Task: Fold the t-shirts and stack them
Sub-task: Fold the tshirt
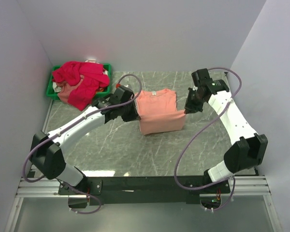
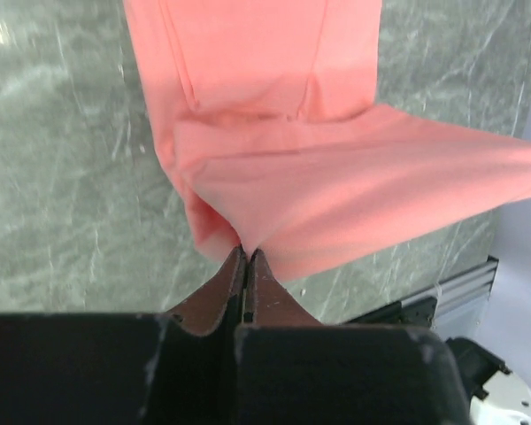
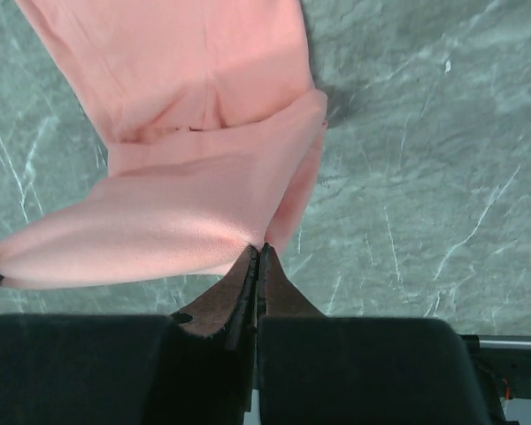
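The salmon-peach t-shirt [image 1: 159,111] lies in the middle of the table, its near part lifted and stretched between both grippers. My left gripper [image 1: 137,115] is shut on the shirt's left corner; in the left wrist view the cloth [image 2: 319,168] runs out from the closed tips [image 2: 245,252]. My right gripper [image 1: 185,112] is shut on the right corner; in the right wrist view the cloth [image 3: 186,177] fans out from the closed tips [image 3: 258,247]. Crimson-pink t-shirts [image 1: 82,79] are heaped at the back left.
A small green bin [image 1: 53,89] sits in the back left corner under the crimson heap. Grey marble tabletop [image 1: 111,150] lies around the shirt. White walls close in at the back and both sides. The metal frame rail [image 1: 135,186] runs along the near edge.
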